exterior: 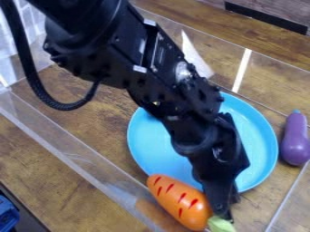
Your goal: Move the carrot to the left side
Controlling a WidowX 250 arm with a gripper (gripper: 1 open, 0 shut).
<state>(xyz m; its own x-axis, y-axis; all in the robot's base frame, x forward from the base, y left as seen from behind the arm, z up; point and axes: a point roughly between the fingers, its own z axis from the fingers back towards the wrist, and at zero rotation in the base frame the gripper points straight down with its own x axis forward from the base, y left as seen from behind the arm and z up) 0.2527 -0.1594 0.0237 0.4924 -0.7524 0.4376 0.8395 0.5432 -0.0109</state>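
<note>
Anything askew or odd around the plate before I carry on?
Nothing looks spilled or broken. The orange toy carrot with dark stripes lies aslant at the near edge of the round blue plate, its leafy end beside the black gripper. The purple toy eggplant lies off the plate, seemingly undisturbed.

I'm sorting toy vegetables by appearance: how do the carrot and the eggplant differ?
The carrot is orange with dark stripes; the eggplant is plain purple. The carrot overlaps the blue plate's near edge, while the eggplant lies beside the plate, to its right in the picture. Both are elongated.
</note>
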